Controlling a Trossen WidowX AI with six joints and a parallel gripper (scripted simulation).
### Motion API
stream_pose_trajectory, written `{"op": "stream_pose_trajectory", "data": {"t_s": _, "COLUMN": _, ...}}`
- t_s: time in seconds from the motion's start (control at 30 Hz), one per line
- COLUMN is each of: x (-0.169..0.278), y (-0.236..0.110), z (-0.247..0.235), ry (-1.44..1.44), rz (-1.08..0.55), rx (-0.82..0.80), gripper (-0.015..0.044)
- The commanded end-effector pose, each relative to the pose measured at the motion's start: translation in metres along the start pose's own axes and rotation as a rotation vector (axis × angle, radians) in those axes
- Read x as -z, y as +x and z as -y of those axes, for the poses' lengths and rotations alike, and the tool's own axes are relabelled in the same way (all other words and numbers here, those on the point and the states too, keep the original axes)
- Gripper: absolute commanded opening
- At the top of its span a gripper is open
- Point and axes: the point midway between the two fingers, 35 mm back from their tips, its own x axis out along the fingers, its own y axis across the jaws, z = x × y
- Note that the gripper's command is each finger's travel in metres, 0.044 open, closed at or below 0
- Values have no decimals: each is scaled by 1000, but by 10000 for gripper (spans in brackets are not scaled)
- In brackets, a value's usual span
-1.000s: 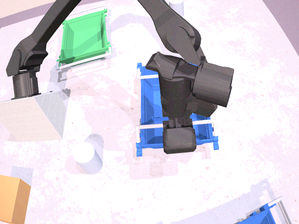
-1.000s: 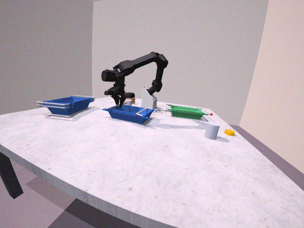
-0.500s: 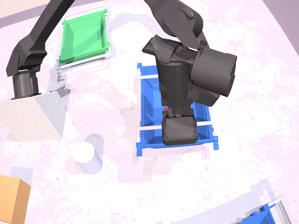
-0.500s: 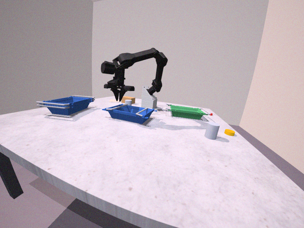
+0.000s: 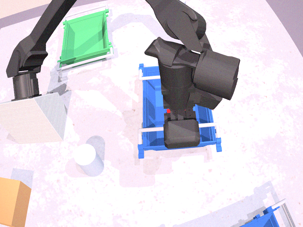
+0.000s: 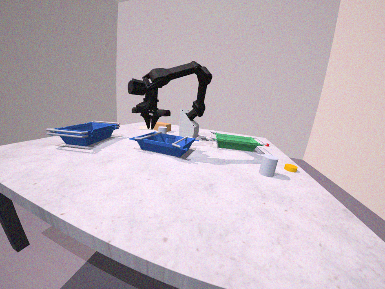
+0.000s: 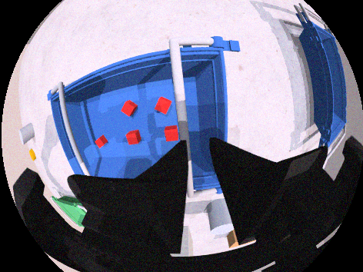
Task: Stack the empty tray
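Observation:
The loaded blue tray (image 5: 148, 105) (image 6: 161, 145) (image 7: 211, 104) stands mid-table with several red blocks (image 7: 128, 107) (image 5: 168, 111) on its floor. Its near wire bar (image 5: 151, 129) (image 6: 146, 136) (image 7: 178, 88) lies across the tray's top, inside the near end. Its other bar (image 5: 149, 77) (image 6: 180, 141) (image 7: 64, 108) runs close to the far end, partly hidden by the arm. My gripper (image 6: 151, 125) (image 7: 198, 144) hangs above the near bar, fingers nearly together, holding nothing. A green tray (image 5: 84, 36) (image 6: 236, 141) lies empty near the arm's base.
A second blue tray (image 6: 80, 132) (image 7: 320, 83) (image 5: 267, 218) stands at the other side. A white cylinder (image 5: 84, 154) (image 6: 162, 129) and an orange box (image 5: 12, 202) lie beside the arm's base block (image 5: 31, 119) (image 6: 188, 125). Another cylinder (image 6: 268, 165) and a yellow disc (image 6: 290, 167) lie past the green tray.

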Motion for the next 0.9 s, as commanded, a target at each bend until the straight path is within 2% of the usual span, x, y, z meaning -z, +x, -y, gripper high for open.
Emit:
{"op": "stream_pose_trajectory", "data": {"t_s": 0.0, "x": 0, "y": 1, "z": 0, "ry": 1, "rz": -2, "rx": -1, "gripper": 84}}
{"op": "stream_pose_trajectory", "data": {"t_s": 0.03, "x": 0, "y": 1, "z": 0, "ry": 1, "rz": -2, "rx": -1, "gripper": 84}}
{"op": "stream_pose_trajectory", "data": {"t_s": 0.13, "x": 0, "y": 1, "z": 0, "ry": 1, "rz": -2, "rx": -1, "gripper": 6}}
{"op": "stream_pose_trajectory", "data": {"t_s": 0.17, "x": 0, "y": 1, "z": 0, "ry": 1, "rz": -2, "rx": -1, "gripper": 0}}
{"op": "stream_pose_trajectory", "data": {"t_s": 0.87, "x": 0, "y": 0, "z": 0, "ry": 0, "rz": 0, "rx": 0, "gripper": 0}}
